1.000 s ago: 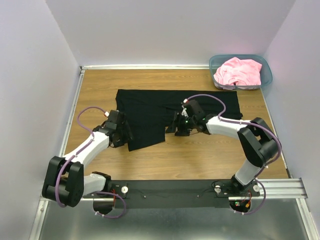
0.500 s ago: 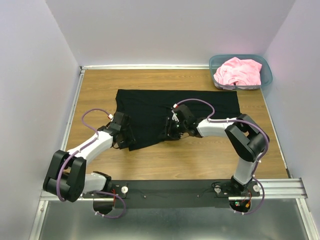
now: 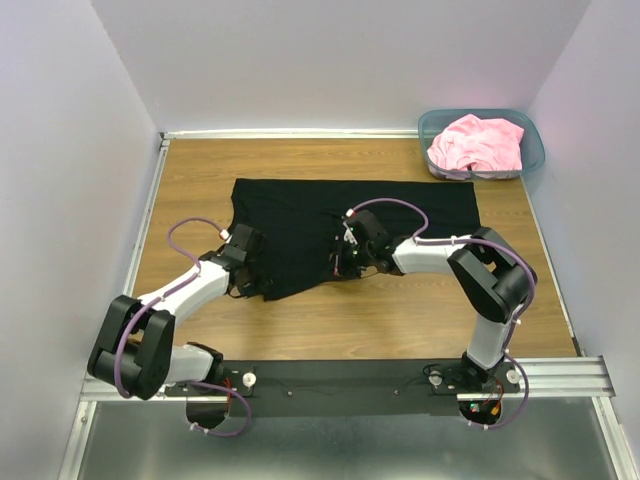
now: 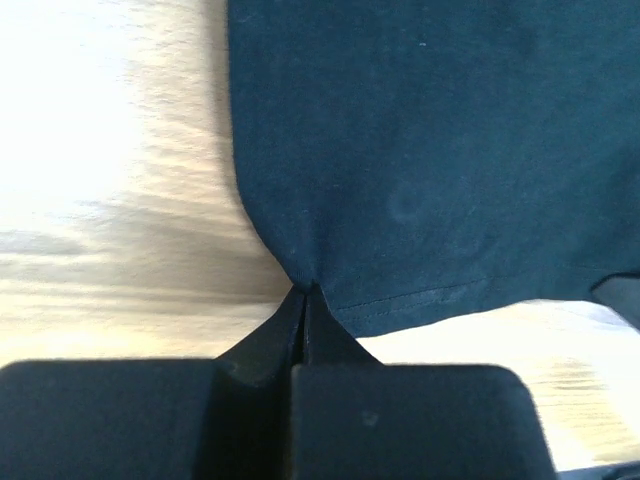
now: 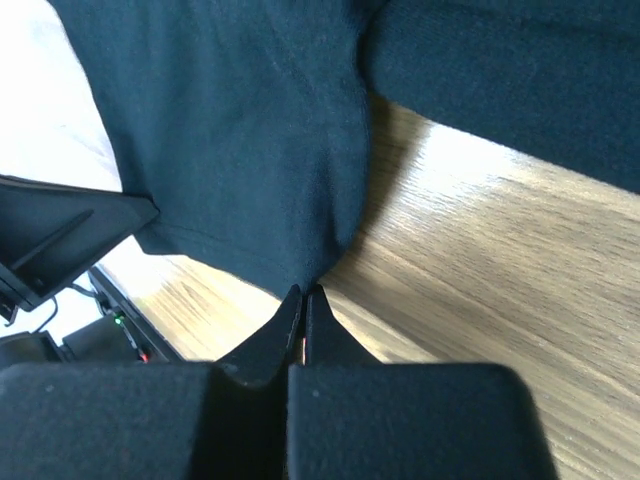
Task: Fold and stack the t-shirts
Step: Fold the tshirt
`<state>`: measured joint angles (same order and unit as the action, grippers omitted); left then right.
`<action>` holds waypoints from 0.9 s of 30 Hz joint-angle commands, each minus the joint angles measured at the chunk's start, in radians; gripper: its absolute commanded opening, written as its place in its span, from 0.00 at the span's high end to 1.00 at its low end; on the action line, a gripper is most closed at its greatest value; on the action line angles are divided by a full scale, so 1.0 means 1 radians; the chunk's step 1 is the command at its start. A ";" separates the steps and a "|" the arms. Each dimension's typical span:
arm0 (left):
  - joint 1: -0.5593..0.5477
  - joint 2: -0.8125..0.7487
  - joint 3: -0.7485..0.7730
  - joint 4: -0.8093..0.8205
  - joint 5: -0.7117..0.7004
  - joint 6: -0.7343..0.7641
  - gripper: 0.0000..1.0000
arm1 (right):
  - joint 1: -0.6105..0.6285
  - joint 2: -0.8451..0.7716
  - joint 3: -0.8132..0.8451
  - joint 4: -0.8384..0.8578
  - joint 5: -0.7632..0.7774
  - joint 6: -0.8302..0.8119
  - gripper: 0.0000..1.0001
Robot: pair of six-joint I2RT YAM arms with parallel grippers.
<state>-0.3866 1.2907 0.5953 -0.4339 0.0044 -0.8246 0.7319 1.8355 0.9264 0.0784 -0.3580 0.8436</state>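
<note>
Bin [image 3: 535,150] behind, right of t-shirt [image 3: 290,210]

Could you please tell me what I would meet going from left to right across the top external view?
left gripper, jaws shut on the black t-shirt → right gripper, jaws shut on the same shirt → pink t-shirt, lying in the teal bin.
</note>
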 commanded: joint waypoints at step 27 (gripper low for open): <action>0.100 0.674 1.037 0.015 -0.216 0.291 1.00 | -0.250 0.332 0.712 -0.160 0.063 -0.253 0.99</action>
<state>-0.3080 1.9110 1.5837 -0.4728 -0.1940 -0.5579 0.4885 2.0960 1.5284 -0.0444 -0.3061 0.6785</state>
